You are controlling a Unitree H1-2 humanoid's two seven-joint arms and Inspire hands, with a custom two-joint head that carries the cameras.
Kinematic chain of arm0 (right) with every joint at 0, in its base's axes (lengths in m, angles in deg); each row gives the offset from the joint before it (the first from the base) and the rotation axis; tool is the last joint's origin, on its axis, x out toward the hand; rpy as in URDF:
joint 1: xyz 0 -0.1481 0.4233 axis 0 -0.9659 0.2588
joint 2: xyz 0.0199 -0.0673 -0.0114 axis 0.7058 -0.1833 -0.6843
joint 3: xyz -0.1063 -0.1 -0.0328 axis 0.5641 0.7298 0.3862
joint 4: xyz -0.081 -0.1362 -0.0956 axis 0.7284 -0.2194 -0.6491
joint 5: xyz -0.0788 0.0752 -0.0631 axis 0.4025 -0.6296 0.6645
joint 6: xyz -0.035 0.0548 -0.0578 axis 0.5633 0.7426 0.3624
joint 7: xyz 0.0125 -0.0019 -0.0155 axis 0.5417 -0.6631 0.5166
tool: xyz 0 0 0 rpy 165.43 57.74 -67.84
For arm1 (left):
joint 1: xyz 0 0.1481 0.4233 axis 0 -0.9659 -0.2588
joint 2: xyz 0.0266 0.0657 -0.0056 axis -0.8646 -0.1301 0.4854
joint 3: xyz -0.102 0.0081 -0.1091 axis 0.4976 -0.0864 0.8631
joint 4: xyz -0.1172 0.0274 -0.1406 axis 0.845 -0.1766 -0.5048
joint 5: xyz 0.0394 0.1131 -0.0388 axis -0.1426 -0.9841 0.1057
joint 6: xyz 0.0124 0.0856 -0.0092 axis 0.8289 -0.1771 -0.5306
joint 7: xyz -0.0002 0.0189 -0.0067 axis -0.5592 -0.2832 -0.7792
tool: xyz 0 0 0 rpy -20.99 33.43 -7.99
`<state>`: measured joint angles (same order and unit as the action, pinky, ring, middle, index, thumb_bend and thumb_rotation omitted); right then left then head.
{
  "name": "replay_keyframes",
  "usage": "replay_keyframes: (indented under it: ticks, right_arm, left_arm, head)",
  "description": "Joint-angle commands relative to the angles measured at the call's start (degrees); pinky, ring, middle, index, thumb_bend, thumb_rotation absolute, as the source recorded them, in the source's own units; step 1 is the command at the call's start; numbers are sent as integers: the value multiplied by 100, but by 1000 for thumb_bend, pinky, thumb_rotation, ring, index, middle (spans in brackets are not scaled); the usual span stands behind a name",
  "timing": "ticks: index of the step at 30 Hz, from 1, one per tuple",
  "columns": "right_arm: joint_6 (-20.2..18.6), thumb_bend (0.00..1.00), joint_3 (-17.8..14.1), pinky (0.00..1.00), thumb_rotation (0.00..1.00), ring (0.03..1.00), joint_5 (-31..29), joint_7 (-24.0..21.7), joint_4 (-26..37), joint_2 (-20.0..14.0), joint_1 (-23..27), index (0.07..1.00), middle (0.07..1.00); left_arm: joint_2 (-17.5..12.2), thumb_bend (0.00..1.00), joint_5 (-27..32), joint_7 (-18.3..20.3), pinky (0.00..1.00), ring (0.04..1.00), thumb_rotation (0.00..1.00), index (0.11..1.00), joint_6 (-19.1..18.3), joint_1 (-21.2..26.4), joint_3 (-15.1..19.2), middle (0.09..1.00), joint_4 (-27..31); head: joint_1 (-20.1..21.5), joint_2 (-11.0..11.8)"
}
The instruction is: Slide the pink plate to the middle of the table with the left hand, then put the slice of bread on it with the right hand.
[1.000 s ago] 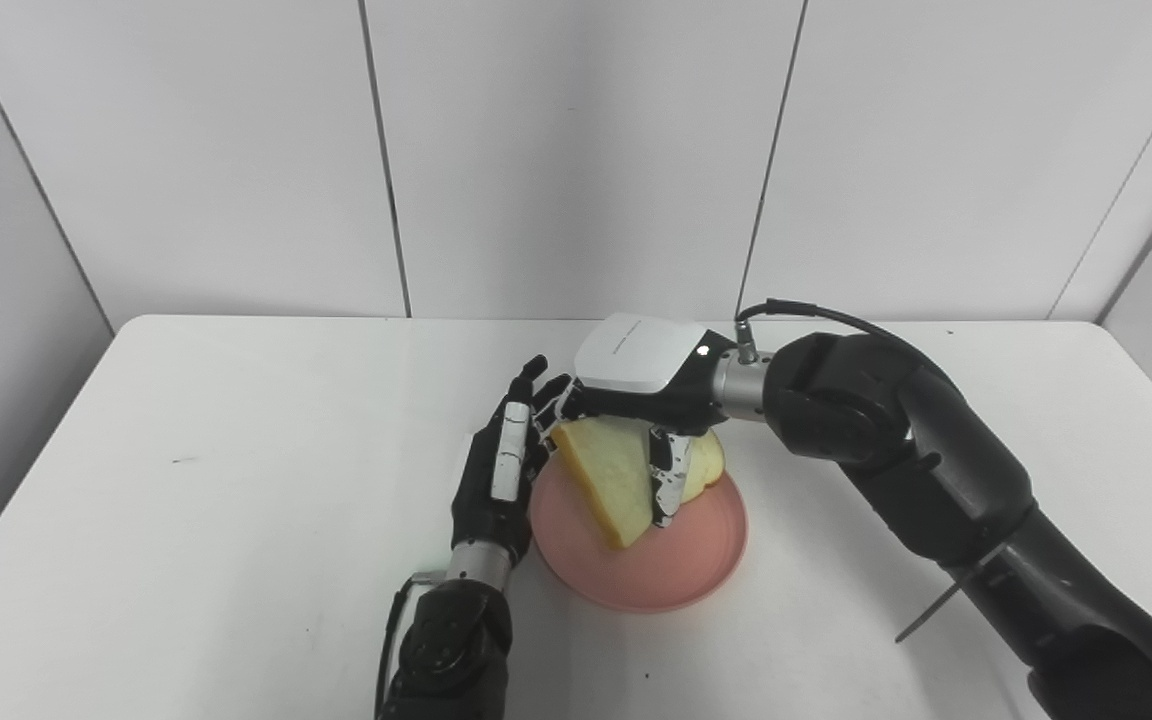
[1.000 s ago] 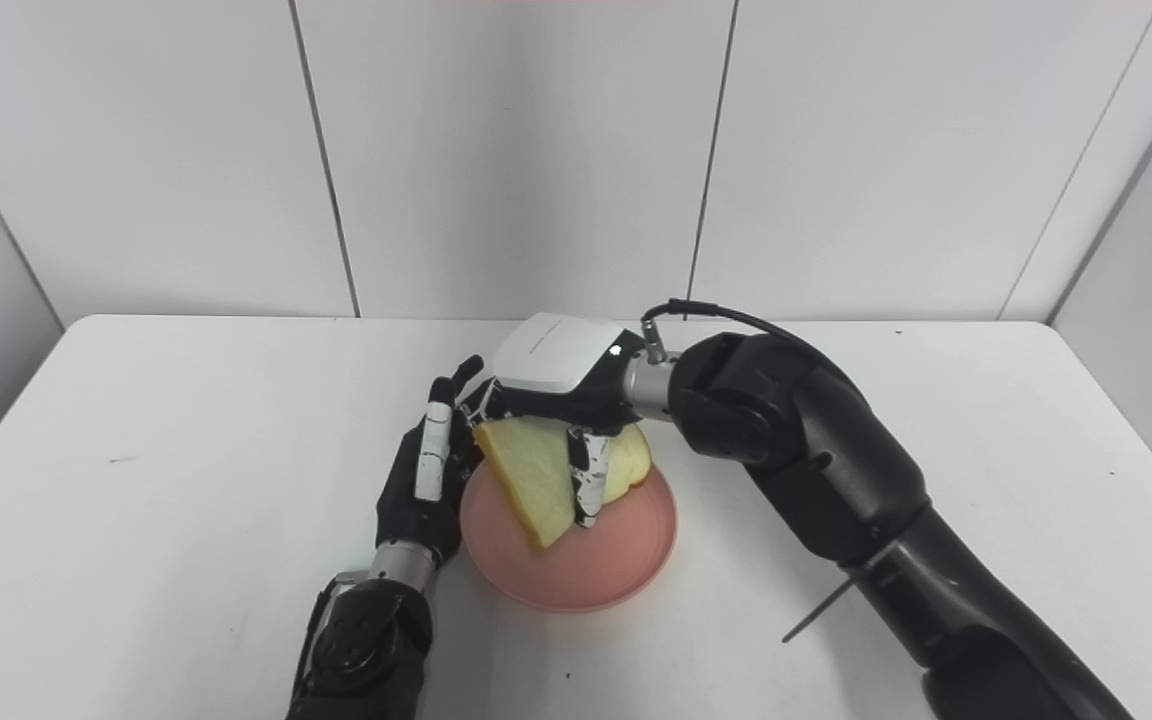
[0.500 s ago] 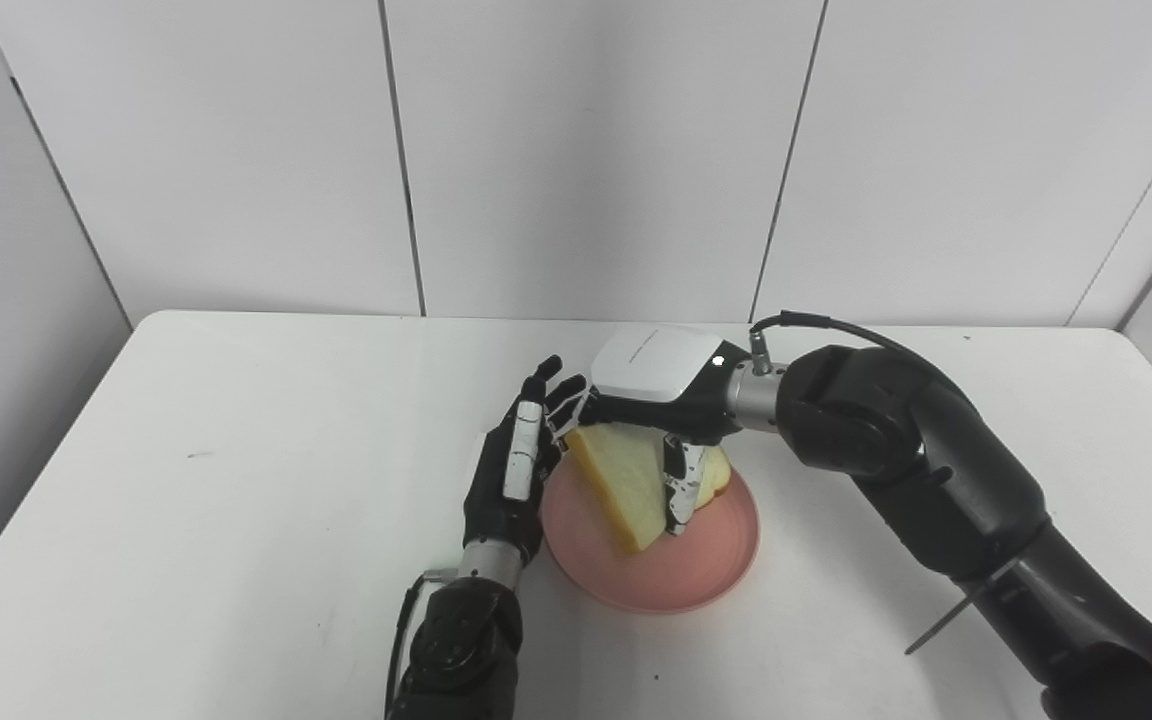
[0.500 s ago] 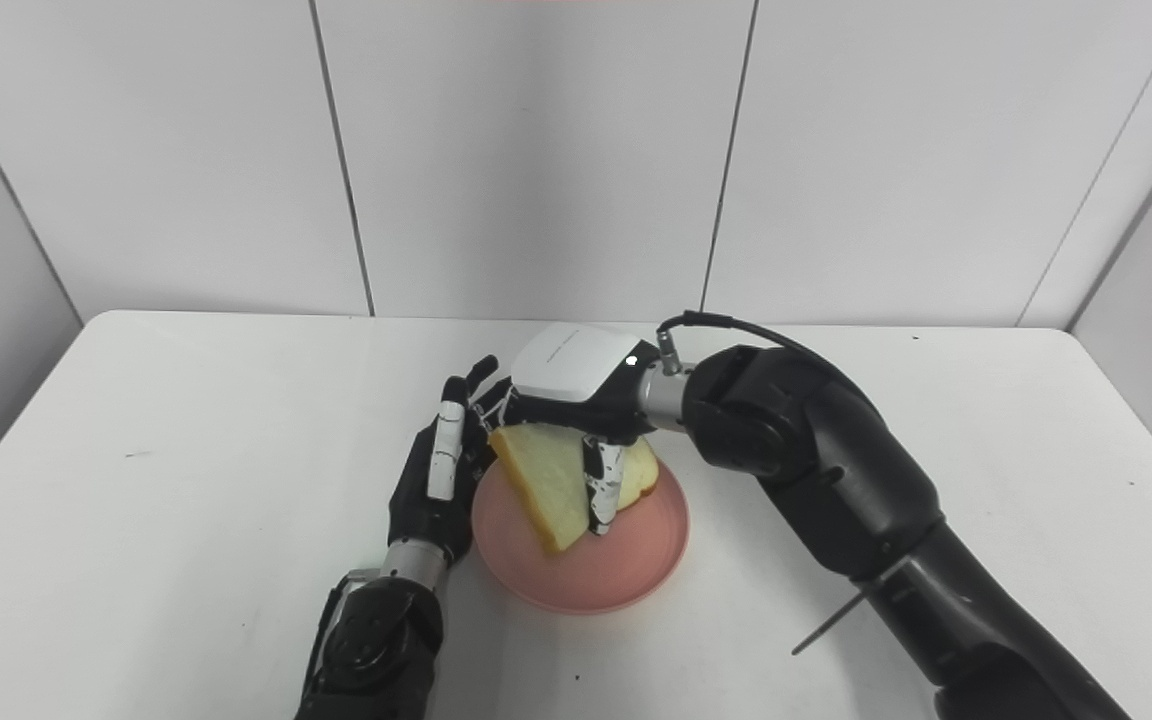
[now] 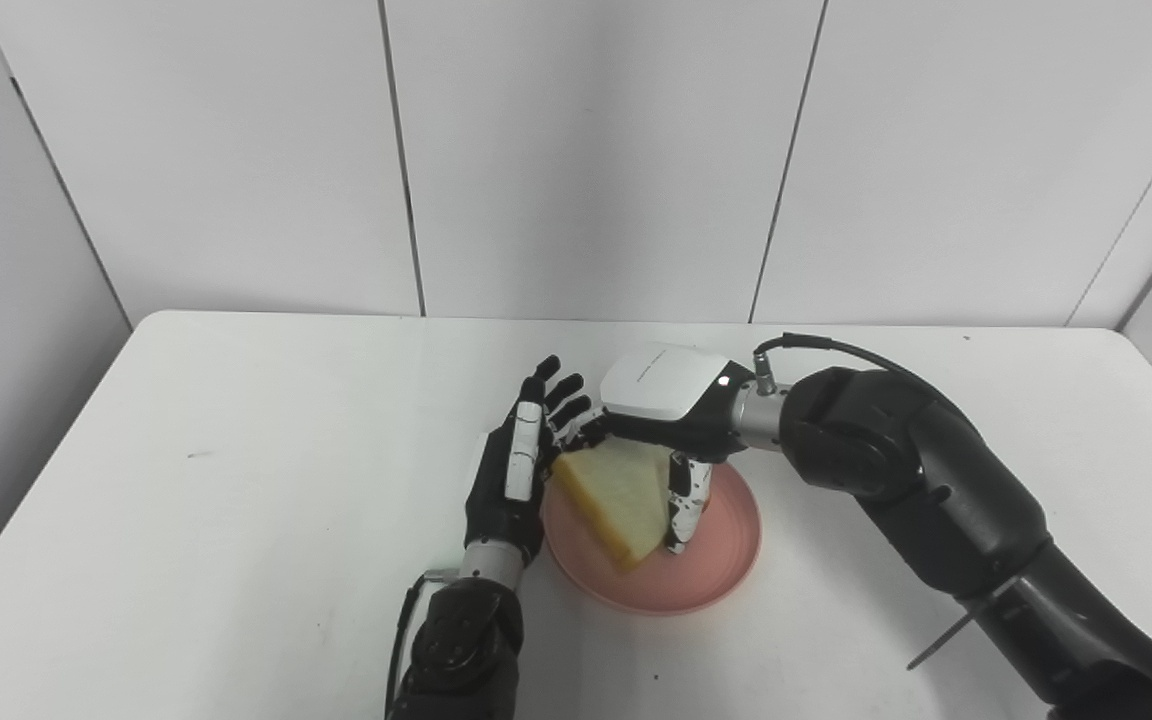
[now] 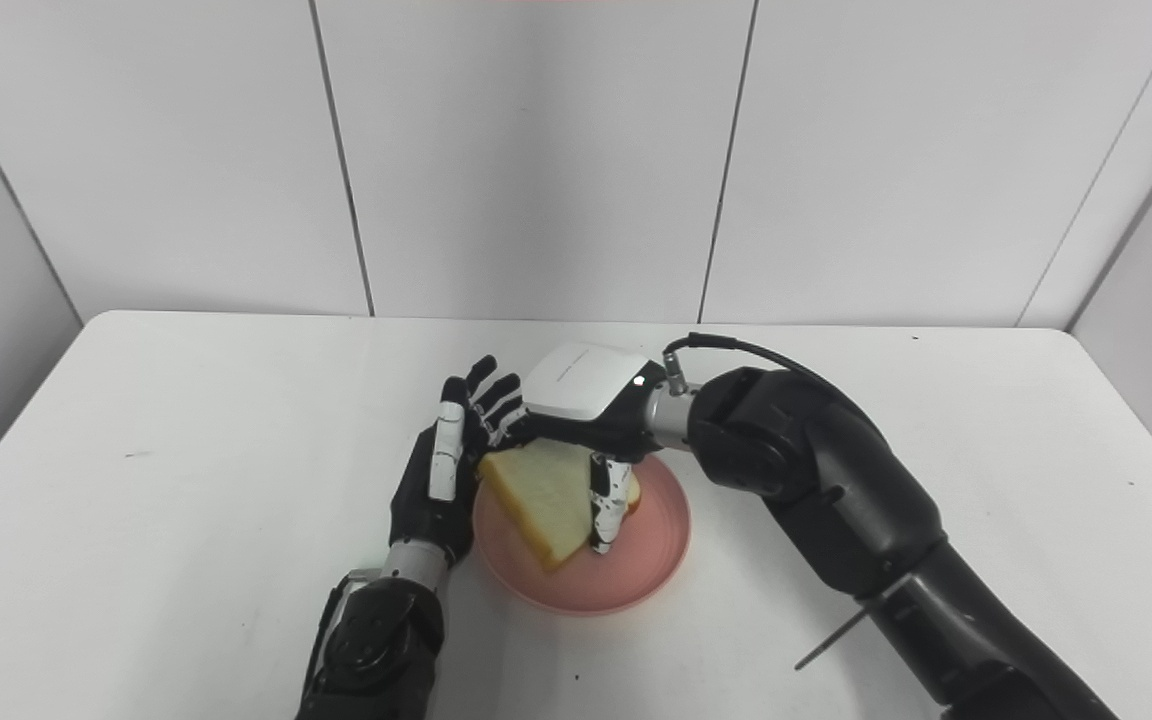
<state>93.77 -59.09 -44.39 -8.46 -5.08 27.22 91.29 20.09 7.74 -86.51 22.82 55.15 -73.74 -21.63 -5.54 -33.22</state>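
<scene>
A faint line of lettering is showing on the white cover of the right hand point(image 5: 671, 405), too small to read; nothing else is carrying legible text.

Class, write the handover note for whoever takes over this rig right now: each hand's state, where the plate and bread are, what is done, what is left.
Left hand: open, fingers up, at the plate's left rim; contact unclear.
Right hand: shut on the bread, directly over the plate.
Plate: near the middle of the table; the slide looks done.
Bread: tilted, its low corner on or just above the plate, not lying flat.
Left to do: lower the bread flat, open the right hand, withdraw both hands.
</scene>
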Motion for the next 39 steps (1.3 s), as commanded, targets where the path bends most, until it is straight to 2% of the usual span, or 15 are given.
replay_keyframes:
  ticks: [1, 4, 18, 20, 25, 28, 33, 36, 39]
  right_arm:
    - [129, 1000, -25, 680, 329, 754, -91, 140, 56, -48, 179, 780, 772]
    - [161, 1000, 4, 753, 344, 813, -117, 149, 30, -58, 176, 794, 809]
    - [110, 1000, 75, 835, 390, 844, -81, 50, 47, -115, 245, 782, 826]
    - [74, 1000, 63, 842, 390, 846, -102, 0, 95, -128, 260, 786, 830]
    - [-95, 1000, -99, 846, 373, 856, -352, -100, 196, -161, 250, 789, 837]
    - [-166, 1000, -270, 771, 359, 836, -609, -89, 262, -178, 176, 775, 824]
    - [-169, 1000, -585, 713, 389, 813, -1023, 39, 330, -260, -73, 776, 815]
    - [-126, 1000, -731, 747, 443, 824, -1117, 170, 295, -292, -224, 782, 823]
    - [-53, 1000, -935, 785, 569, 844, -1148, 506, 240, -305, -445, 791, 834]
  left_arm:
    - [54, 824, -30, -69, 721, 837, 928, 898, -170, -151, 11, 865, -155]
    - [60, 823, -16, -58, 728, 838, 921, 895, -189, -160, 9, 864, -131]
    - [54, 821, 4, -42, 727, 841, 919, 898, -215, -157, 45, 861, -119]
    - [43, 821, -3, -37, 739, 849, 922, 900, -213, -154, 43, 885, -114]
    - [26, 813, -14, -18, 738, 840, 923, 885, -163, -146, 38, 864, -117]
    - [31, 814, 9, -16, 732, 836, 911, 875, -164, -136, 54, 856, -113]
    - [28, 810, 50, -18, 739, 841, 901, 868, -184, -129, 94, 847, -66]
    - [19, 815, 77, -27, 756, 847, 897, 870, -254, -136, 102, 849, 7]
    - [5, 810, 63, -44, 756, 841, 897, 873, -315, -137, 112, 839, 68]
  head:
    - [-7, -1]
    - [1, -15]
    - [46, 9]
    - [53, 10]
    - [71, 12]
    - [72, 14]
    - [98, 22]
    - [108, 22]
    - [115, 25]
